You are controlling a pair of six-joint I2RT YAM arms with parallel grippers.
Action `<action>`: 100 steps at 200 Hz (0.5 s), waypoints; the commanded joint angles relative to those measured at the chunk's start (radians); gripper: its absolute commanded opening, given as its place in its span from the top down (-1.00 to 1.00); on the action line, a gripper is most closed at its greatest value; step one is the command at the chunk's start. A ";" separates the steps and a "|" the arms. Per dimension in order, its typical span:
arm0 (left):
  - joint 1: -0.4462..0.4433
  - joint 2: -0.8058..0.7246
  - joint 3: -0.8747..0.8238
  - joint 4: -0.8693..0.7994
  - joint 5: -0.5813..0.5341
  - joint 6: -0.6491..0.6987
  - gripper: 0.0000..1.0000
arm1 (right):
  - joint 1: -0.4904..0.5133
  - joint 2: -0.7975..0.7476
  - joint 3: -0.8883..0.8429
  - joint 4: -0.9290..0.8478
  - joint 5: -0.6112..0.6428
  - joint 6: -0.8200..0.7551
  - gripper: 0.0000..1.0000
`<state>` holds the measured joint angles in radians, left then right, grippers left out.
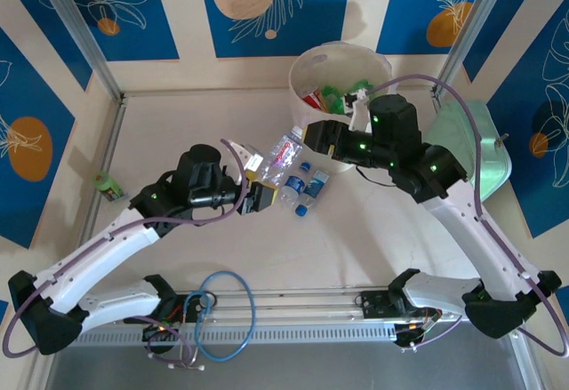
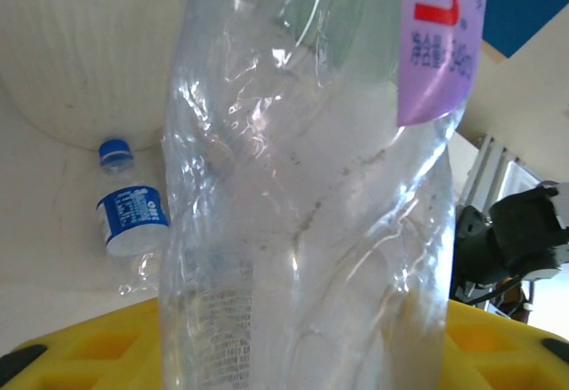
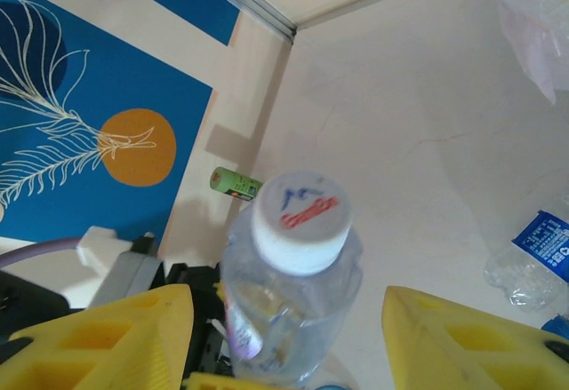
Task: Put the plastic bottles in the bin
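A clear crumpled bottle (image 1: pixel 283 157) with a red and purple label and a white cap hangs above the table, and my left gripper (image 1: pixel 258 196) is shut on its lower end. In the left wrist view this bottle (image 2: pixel 302 186) stands between the yellow fingers (image 2: pixel 80 354). My right gripper (image 1: pixel 313 134) is open at the bottle's cap end; its fingers (image 3: pixel 107 337) stand on either side of the white cap (image 3: pixel 300 221) without touching. The pale round bin (image 1: pixel 307 61) behind holds several bottles. Two blue-labelled bottles (image 1: pixel 307 186) lie on the table under the held one.
A green bottle (image 1: pixel 109 186) lies at the far left by the wall, also in the right wrist view (image 3: pixel 234 183). A mint-green case (image 1: pixel 480 141) sits at the right. The two blue-labelled bottles lie in front of the bin (image 2: pixel 80 52).
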<state>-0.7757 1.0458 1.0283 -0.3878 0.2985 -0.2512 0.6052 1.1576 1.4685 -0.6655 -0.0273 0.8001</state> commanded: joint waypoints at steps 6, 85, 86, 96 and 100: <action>-0.010 -0.016 0.005 0.018 0.084 0.034 -0.08 | -0.005 0.033 0.043 0.009 -0.022 -0.023 -0.16; -0.010 -0.044 -0.004 0.031 0.082 0.019 -0.11 | 0.006 0.091 0.067 0.032 -0.010 -0.026 -0.01; -0.011 -0.044 -0.003 0.030 0.081 0.019 -0.11 | 0.006 0.091 0.067 0.032 -0.010 -0.026 0.00; -0.011 -0.041 -0.002 0.033 0.078 0.019 -0.11 | 0.010 0.088 0.065 0.030 -0.007 -0.027 0.09; -0.011 -0.040 -0.002 0.035 0.075 0.018 -0.11 | 0.011 0.088 0.064 0.030 -0.006 -0.027 0.13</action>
<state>-0.7776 1.0199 1.0279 -0.3832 0.3698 -0.2340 0.6056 1.2495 1.5043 -0.6437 -0.0307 0.7887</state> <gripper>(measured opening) 0.556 0.481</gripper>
